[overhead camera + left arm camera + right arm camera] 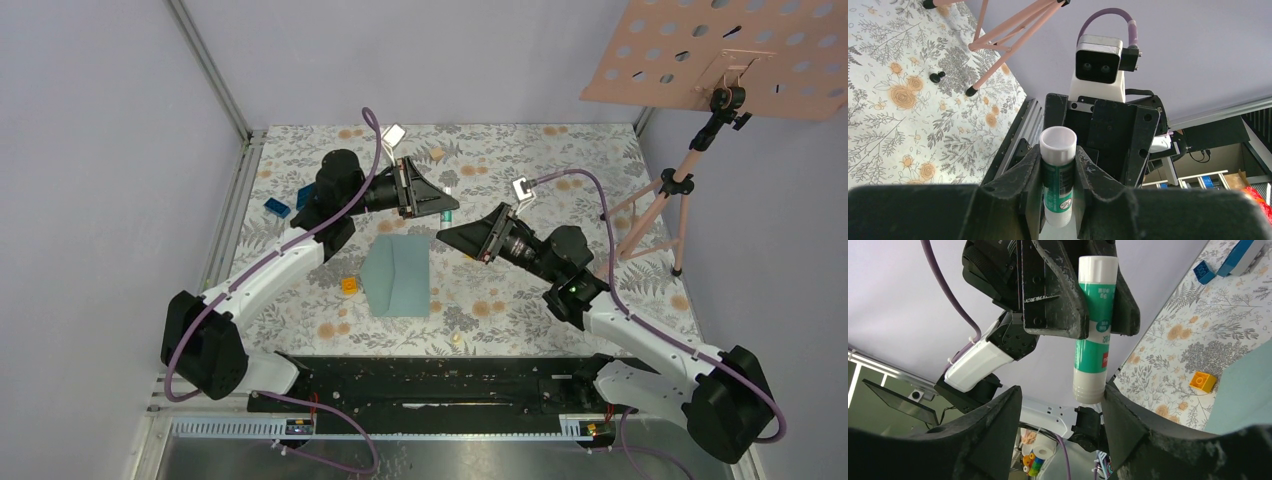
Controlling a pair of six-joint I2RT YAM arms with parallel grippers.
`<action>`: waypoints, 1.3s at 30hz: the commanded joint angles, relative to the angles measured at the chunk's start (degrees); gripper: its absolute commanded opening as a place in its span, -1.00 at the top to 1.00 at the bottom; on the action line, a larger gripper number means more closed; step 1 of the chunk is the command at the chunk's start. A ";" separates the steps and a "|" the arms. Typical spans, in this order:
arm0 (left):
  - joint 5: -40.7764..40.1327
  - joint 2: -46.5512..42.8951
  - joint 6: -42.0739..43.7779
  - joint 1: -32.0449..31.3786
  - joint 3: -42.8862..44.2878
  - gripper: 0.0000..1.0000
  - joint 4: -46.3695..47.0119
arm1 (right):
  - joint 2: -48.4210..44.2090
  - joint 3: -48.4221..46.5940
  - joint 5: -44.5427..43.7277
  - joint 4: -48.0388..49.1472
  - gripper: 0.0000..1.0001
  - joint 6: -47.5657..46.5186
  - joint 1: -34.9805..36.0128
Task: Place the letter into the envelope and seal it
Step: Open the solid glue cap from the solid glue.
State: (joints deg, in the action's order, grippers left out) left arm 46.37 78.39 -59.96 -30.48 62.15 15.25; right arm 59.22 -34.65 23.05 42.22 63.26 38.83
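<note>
The teal envelope (pixel 397 277) lies flat on the floral table, flap open to the left; its edge shows in the right wrist view as the envelope (pixel 1248 390). The letter is hidden. Above the envelope's far end, my left gripper (pixel 441 206) is shut on a green-and-white glue stick (pixel 1058 170), gripped round its middle. The stick's ribbed white end (pixel 1090 387) hangs between the fingers of my right gripper (pixel 1060 396), close against one of them. The right jaws stand wide apart, not closed on the stick.
An orange block (pixel 349 285) sits left of the envelope and blue blocks (pixel 277 208) lie at the far left. A pink tripod stand (pixel 670 190) with a perforated board (pixel 730 50) stands at the right. The rail with the arm bases (pixel 430 385) runs along the near edge.
</note>
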 commanded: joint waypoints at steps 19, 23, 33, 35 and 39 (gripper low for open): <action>0.03 -1.84 -1.27 0.16 1.11 1.00 4.28 | 4.76 -1.97 -0.41 11.44 0.87 4.06 -0.87; -0.12 -1.10 -0.39 0.60 3.58 1.00 -1.32 | 3.60 -0.19 -1.09 8.60 1.00 3.60 -0.89; -9.06 -0.58 4.10 4.88 9.19 1.00 -13.32 | 3.81 9.38 4.00 14.84 1.00 8.96 0.39; -10.83 -0.22 4.69 5.63 9.81 1.00 -14.59 | 3.26 10.52 4.10 14.46 1.00 8.71 1.85; -12.31 0.95 3.93 7.40 10.27 1.00 -14.56 | 1.90 11.65 4.45 10.72 1.00 7.24 4.12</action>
State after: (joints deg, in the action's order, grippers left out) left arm 45.63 79.02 -57.19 -29.74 66.87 -4.27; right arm 63.72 -25.93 20.58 55.99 71.70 39.81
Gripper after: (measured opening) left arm 0.233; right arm 0.313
